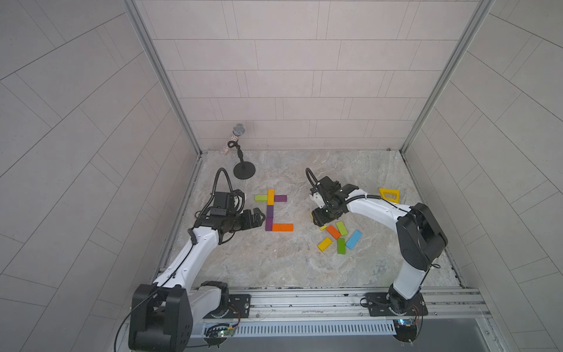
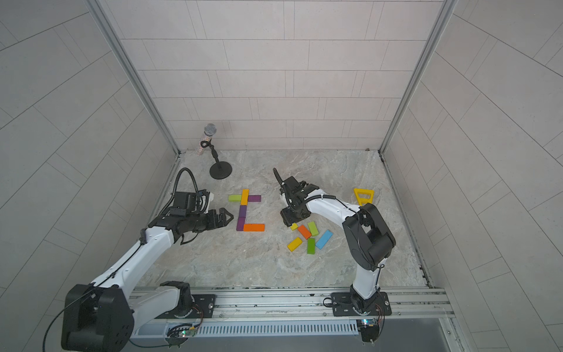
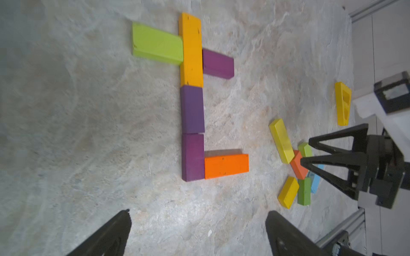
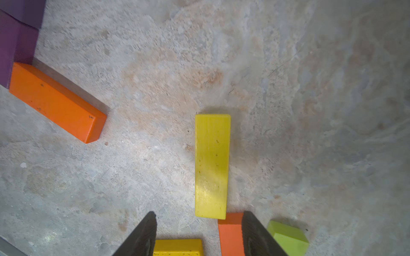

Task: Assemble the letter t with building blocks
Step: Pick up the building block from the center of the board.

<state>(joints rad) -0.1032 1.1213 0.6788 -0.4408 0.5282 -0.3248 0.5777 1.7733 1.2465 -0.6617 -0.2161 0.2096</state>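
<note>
Six building blocks lie joined on the marble table: a golden block point(image 1: 270, 196) with a lime one point(image 1: 261, 198) and a purple one point(image 1: 280, 198) at its sides, two purple blocks point(image 1: 269, 218) below it, and an orange foot point(image 1: 282, 227). My left gripper point(image 1: 260, 216) point(image 3: 198, 213) stands open and empty just left of the purple stem. Several loose blocks lie to the right, among them a yellow one point(image 4: 211, 166), an orange one point(image 1: 333, 232) and a light blue one point(image 1: 354, 239). My right gripper point(image 4: 199, 213) hovers open over their far end, holding nothing.
A yellow triangular slotted frame point(image 1: 389, 194) lies at the right behind the right arm. A microphone point(image 1: 239, 131) on a black round-footed stand point(image 1: 244, 170) is at the back left. Walls close in the table on three sides.
</note>
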